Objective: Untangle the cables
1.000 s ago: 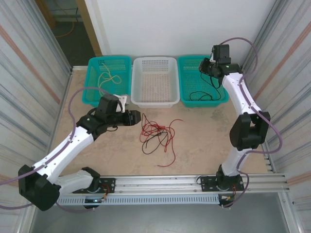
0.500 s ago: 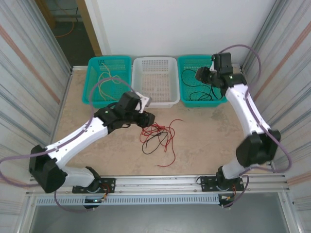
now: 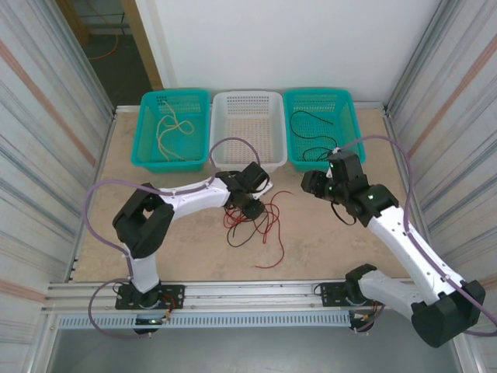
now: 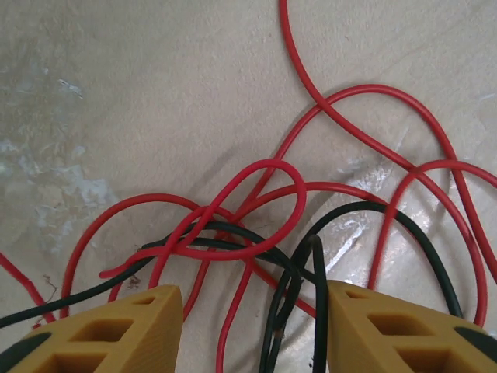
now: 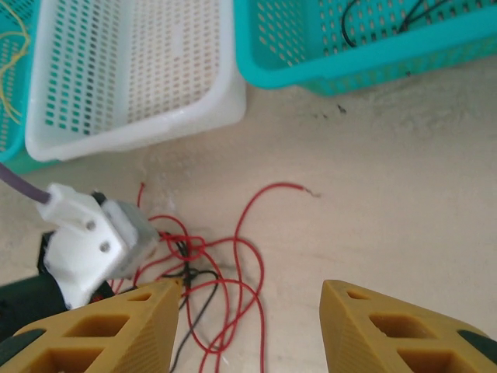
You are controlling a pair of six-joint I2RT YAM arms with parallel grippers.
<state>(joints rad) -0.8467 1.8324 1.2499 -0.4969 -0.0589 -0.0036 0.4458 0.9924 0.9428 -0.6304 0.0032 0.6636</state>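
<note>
The cables form a loose tangle of red and black wire (image 3: 252, 221) on the table in front of the white basket. My left gripper (image 3: 250, 205) hangs directly over the tangle's upper left part. In the left wrist view it (image 4: 252, 299) is open, its yellow fingers (image 4: 116, 334) straddling a black strand (image 4: 365, 206) and a red loop (image 4: 272, 163) that lie on the table. My right gripper (image 3: 309, 185) hovers to the right of the tangle, open (image 5: 252, 291) with nothing between its fingers; the red and black tangle (image 5: 210, 264) lies below it.
Three baskets stand along the back: a teal one (image 3: 147, 132) holding a yellow cable (image 3: 172, 124), a white one (image 3: 247, 163), and a teal one (image 3: 353, 132) holding a black cable (image 3: 314, 151). Metal walls close both sides.
My left arm swung right and stretched out over the tangle. My right arm came away from the right teal basket toward the table's middle, and its gripper opened wider.
</note>
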